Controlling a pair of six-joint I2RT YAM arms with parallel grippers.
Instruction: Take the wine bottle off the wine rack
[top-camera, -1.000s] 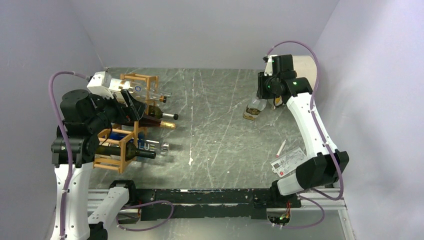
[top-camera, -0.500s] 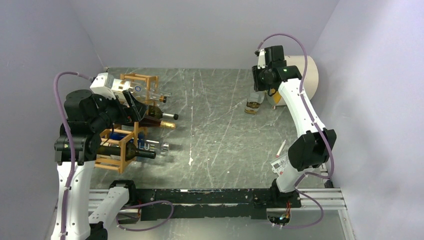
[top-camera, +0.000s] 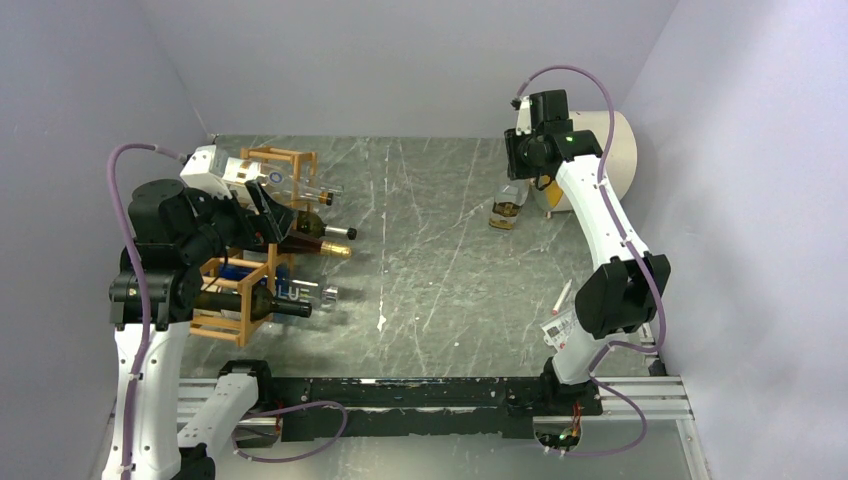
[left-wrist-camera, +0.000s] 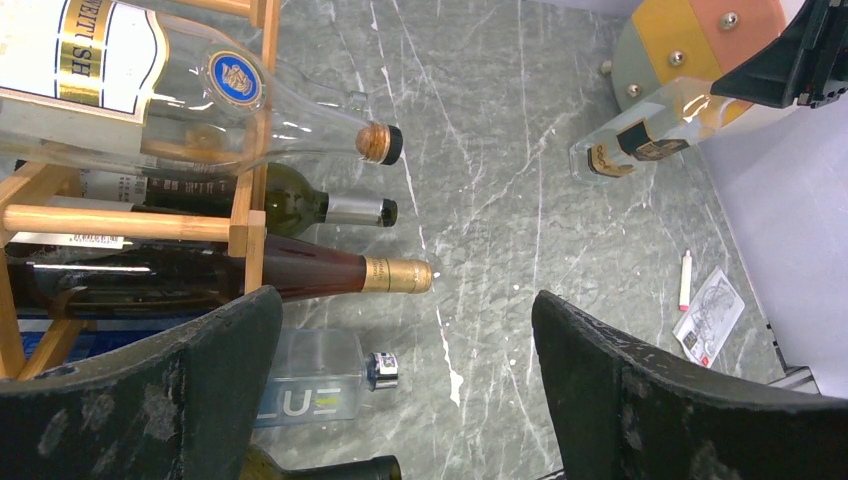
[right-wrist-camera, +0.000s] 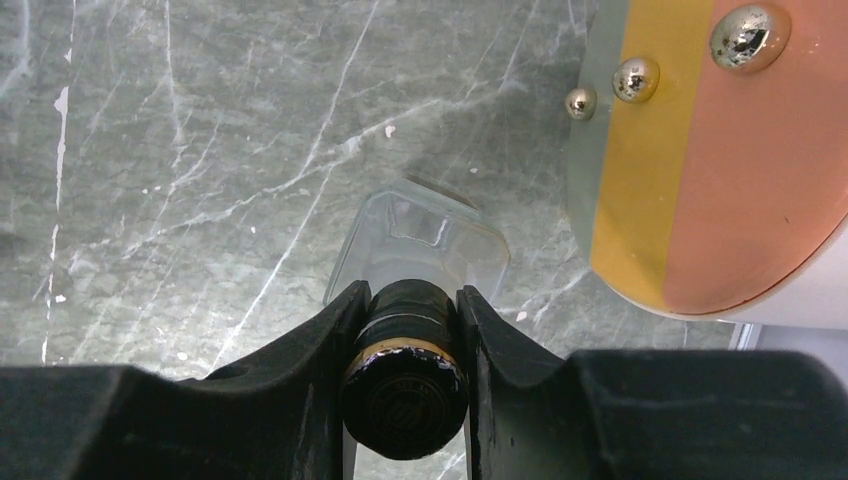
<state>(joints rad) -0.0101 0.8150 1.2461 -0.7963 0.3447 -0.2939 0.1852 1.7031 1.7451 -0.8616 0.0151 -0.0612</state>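
Note:
The wine rack (top-camera: 222, 327) of light wooden bars stands at the left and holds several lying bottles. Among them are a clear one with a cork-coloured top (left-wrist-camera: 200, 110), a green one (left-wrist-camera: 300, 205) and a brown one with gold foil (left-wrist-camera: 330, 275). My left gripper (left-wrist-camera: 405, 390) hovers open above the bottle necks, touching none. Far right, my right gripper (right-wrist-camera: 408, 330) is shut on the black cap of a clear-glass wine bottle (right-wrist-camera: 420, 240). That bottle (top-camera: 507, 208) stands nearly upright with its base on the table.
A round drum (top-camera: 610, 145) with an orange and yellow face (right-wrist-camera: 720, 150) lies close beside the held bottle. A square clear bottle (left-wrist-camera: 310, 385) lies at the rack's foot. A card (left-wrist-camera: 710, 317) and a pen (left-wrist-camera: 685, 280) lie at the near right.
The right arm has shifted and brought the held bottle from a tilt to nearly upright, a little leftward. The left arm has barely shifted and stays open.

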